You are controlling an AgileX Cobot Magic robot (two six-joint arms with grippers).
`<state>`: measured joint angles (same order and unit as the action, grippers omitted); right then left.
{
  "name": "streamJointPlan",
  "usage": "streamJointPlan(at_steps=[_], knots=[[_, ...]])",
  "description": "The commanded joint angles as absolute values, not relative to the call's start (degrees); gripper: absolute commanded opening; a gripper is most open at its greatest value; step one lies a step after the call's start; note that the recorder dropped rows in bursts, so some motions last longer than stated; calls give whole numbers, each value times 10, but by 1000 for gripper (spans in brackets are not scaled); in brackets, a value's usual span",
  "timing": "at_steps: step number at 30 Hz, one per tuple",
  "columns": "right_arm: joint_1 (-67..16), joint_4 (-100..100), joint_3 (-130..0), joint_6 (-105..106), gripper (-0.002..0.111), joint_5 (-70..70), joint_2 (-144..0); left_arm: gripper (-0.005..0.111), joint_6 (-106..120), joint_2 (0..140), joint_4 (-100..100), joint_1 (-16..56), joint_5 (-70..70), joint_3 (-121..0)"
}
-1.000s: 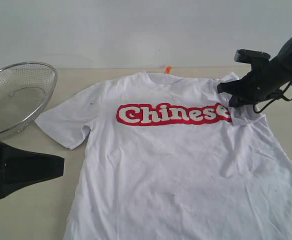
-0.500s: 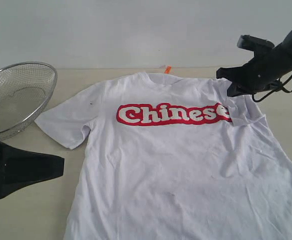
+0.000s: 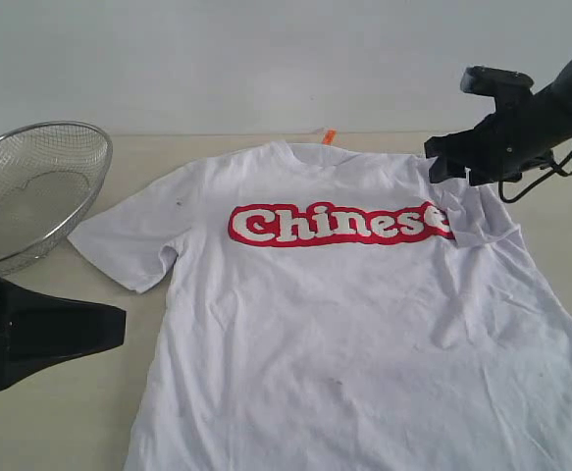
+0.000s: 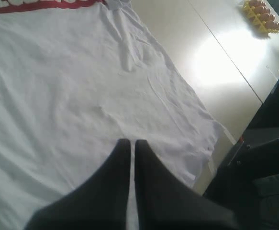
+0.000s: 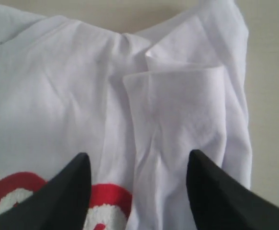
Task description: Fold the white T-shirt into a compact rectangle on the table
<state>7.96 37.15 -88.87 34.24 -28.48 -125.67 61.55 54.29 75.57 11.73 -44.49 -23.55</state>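
Beige table [image 3: 79, 432], backed by pale wall [image 3: 266, 59], carries white T-shirt [image 3: 344, 324], mesh basket [image 3: 30, 191].

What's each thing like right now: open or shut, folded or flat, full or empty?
Left gripper: shut, empty.
Right gripper: open, empty.
T-shirt: spread out, print up.
Sleeve below right gripper: folded inward.
Other sleeve: flat, unfolded.
Mesh basket: empty.

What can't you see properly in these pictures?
The white T-shirt: hem cut off by the exterior view's lower edge.
Its red lettering: end covered by the folded sleeve, exterior view.
The wire basket: cut off by the exterior view's left edge.
The yellow tray: too small, left wrist view.
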Motion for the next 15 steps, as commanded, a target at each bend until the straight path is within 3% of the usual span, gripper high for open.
streamJointPlan(at_steps=[1, 15], knots=[[80, 365, -887, 351, 45, -280, -1265, 4, 613, 547, 756, 120, -446, -237], [80, 354, -887, 351, 45, -282, -1269, 4, 613, 547, 756, 120, -442, -237]])
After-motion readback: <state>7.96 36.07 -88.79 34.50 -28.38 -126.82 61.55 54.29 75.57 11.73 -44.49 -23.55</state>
